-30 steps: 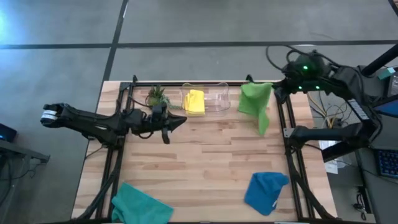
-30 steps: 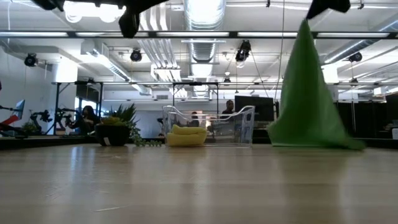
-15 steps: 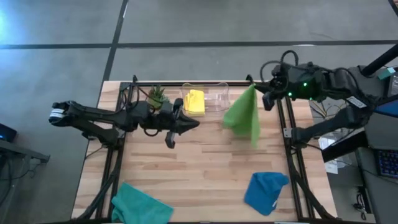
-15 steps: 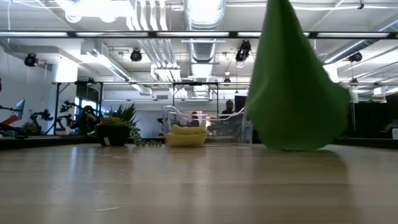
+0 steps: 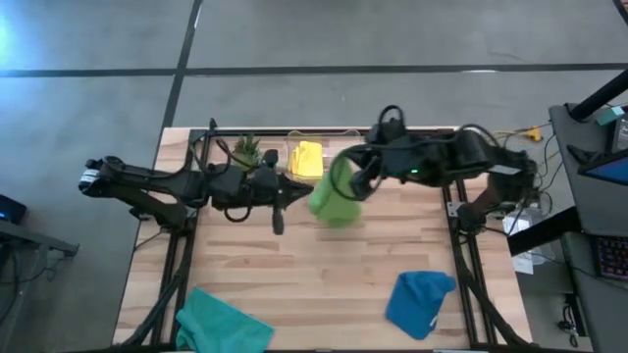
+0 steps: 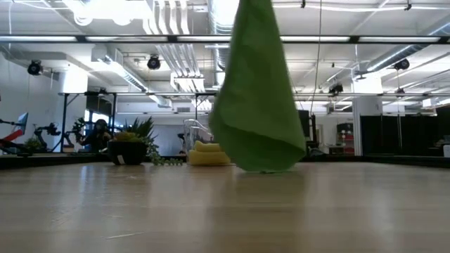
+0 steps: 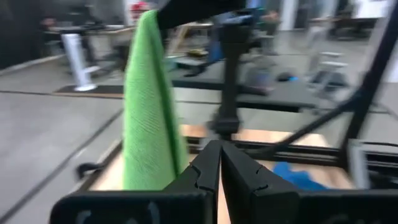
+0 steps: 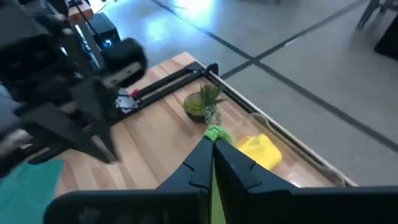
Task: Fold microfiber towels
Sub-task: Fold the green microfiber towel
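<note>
High view: right gripper [image 5: 355, 183] pinches lime green towel [image 5: 335, 195] over tabletop [image 5: 324, 265] centre; left gripper [image 5: 292, 192], jaws closed empty, at its 9 o'clock, near.

Low view: towel hangs long axis vertical, hem about touching wood.

Left wrist view: towel ahead, just beside closed jaws.

bare table [image 5: 324, 270] centre front; hanging lime green towel [image 5: 334, 196] and clear bin [image 5: 345, 137] behind
</note>
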Controlling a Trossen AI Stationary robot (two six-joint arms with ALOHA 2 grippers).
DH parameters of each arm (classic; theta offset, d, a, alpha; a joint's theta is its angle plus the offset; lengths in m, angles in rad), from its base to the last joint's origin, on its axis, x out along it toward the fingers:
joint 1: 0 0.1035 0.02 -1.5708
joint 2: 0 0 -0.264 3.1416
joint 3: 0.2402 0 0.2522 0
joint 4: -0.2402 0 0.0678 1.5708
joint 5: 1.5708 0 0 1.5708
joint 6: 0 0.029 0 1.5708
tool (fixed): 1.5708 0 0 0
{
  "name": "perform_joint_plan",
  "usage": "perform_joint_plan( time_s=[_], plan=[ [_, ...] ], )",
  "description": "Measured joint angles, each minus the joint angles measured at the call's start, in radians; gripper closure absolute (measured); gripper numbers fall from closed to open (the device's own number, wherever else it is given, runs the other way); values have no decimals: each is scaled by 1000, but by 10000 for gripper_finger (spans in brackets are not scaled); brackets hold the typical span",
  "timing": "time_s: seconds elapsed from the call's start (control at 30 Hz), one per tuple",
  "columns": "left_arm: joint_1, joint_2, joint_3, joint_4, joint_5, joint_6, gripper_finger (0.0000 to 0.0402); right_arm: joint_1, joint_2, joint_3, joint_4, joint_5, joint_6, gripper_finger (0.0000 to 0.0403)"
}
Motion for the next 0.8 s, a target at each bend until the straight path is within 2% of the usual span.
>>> perform_joint_plan(
  time_s=[0.1, 0.17, 0.27, 0.57, 0.67, 0.8],
  plan=[
    [1, 16, 0, 2, -28, 24, 399, -11, 60, 89, 6, 10, -50, 395],
    [0, 35, -1, 11, -29, 20, 387, -21, 56, 75, 64, 15, -70, 394],
    [-6, 72, -2, 8, -34, 17, 354, -34, 51, 71, 89, 16, -107, 395],
    [-8, 139, -2, 5, -145, -36, 237, -53, 17, 87, 73, 15, -195, 394],
    [-8, 132, -2, 7, -184, -61, 214, -60, 7, 87, 50, 15, -205, 394],
    [1, 127, -5, -1, -207, -63, 203, -59, -1, 87, 49, 7, -212, 394]
  ],
)
